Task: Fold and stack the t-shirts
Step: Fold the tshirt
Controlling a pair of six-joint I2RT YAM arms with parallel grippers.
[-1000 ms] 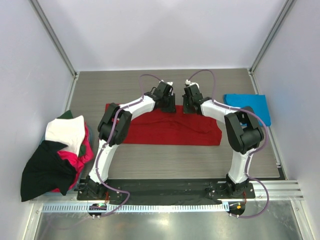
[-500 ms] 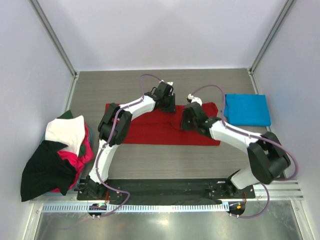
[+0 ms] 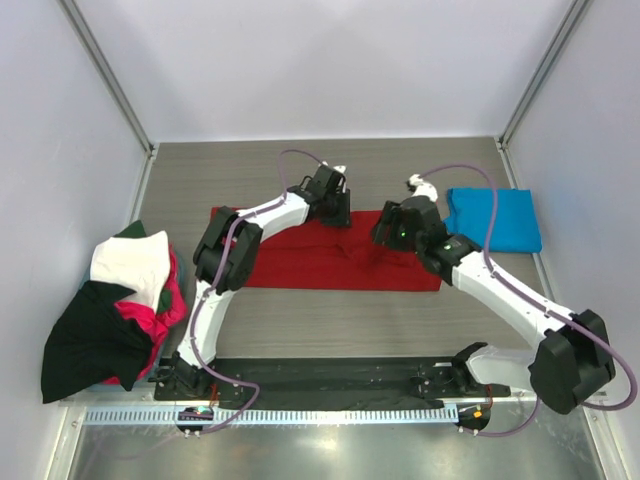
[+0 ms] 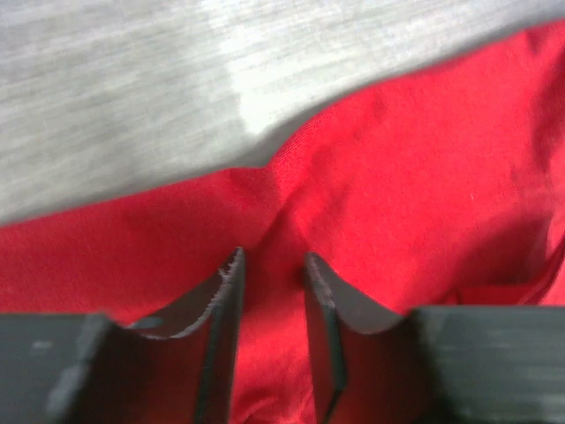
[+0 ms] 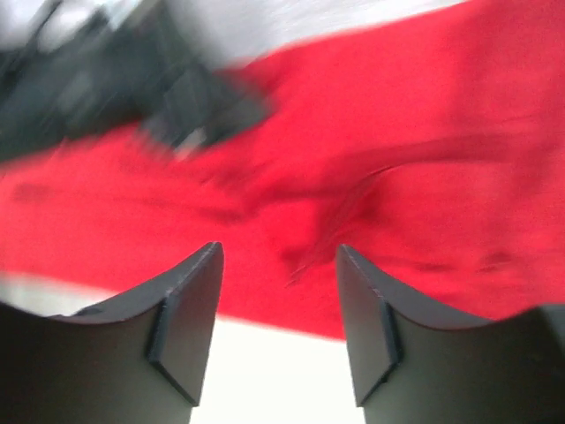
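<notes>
Where the top view looks down on the table (image 3: 230, 170), the red shirt (image 3: 300, 265) lies at its middle as a folded strip, long axis left to right, its near edge straight and its far edge rumpled. Bare wood lies open far and near of it. The blue shirt (image 3: 500, 220) sits folded flat at the far right, close to the wall and apart from the red one. A pile (image 3: 120, 300) of white, black and magenta shirts hangs over the left edge. The left arm (image 3: 270, 212) reaches far and rightward, with the left gripper (image 3: 337, 210) on the strip's far edge. The right arm (image 3: 500, 290) stretches low from the near right, with the right gripper (image 3: 383, 238) over the strip's right part.

In the left wrist view, the left gripper (image 4: 272, 261) holds its jaws slightly open over a raised ridge of red shirt (image 4: 424, 177), beside bare table (image 4: 115, 88).

In the right wrist view, blurred, the right gripper (image 5: 278, 252) stands wide apart with nothing between its jaws, above the red shirt (image 5: 441, 132) near its edge.
</notes>
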